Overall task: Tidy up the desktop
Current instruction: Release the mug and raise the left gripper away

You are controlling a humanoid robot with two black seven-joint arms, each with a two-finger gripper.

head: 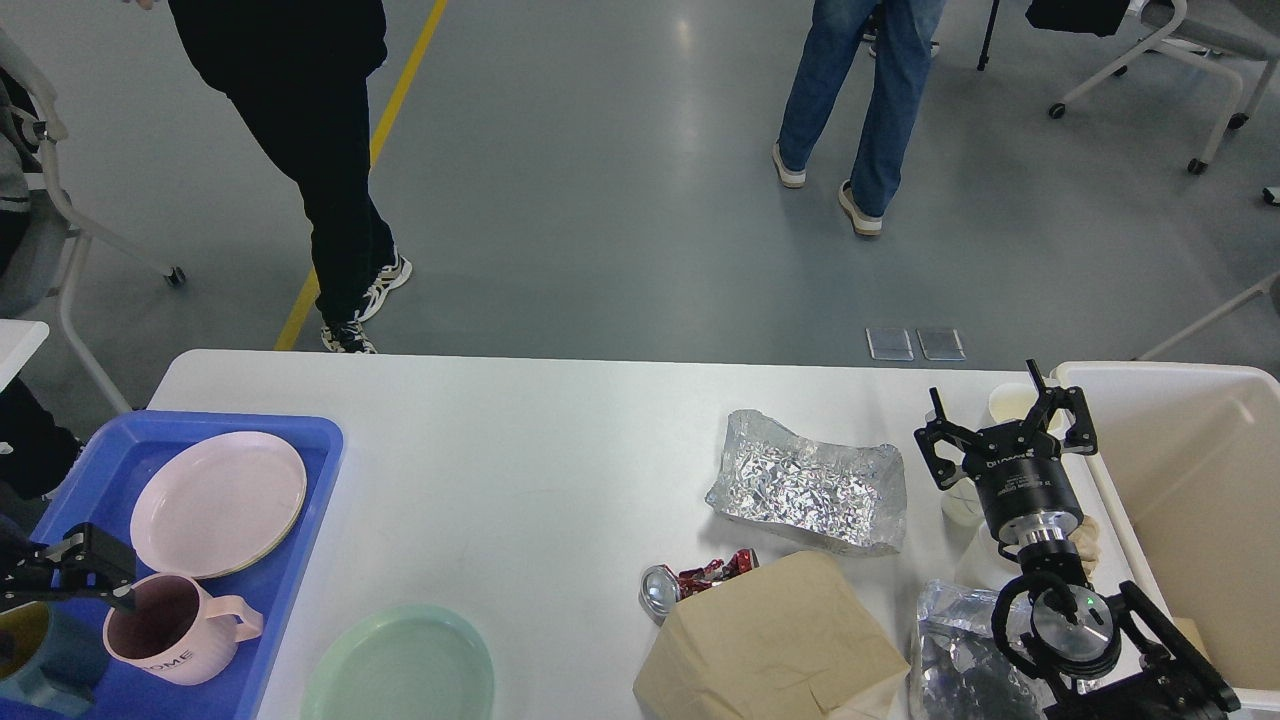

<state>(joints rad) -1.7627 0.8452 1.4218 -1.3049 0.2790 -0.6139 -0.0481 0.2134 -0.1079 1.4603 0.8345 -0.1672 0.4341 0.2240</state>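
Left gripper (85,572) sits over the blue tray (290,560) beside the pink mug (170,630), whether parted or closed I cannot tell; the desktop (540,450) spreads across the middle; foil (810,485); right gripper (1005,425), fingers spread and empty, beside the bin (1200,480).

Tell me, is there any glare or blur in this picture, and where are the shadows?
Head view: sharp all over, no motion blur; the crumpled silver foil tray glints brightly; soft pale reflections streak the grey glossy floor; the large white matte desktop shows only faint shadows under the right pincer.
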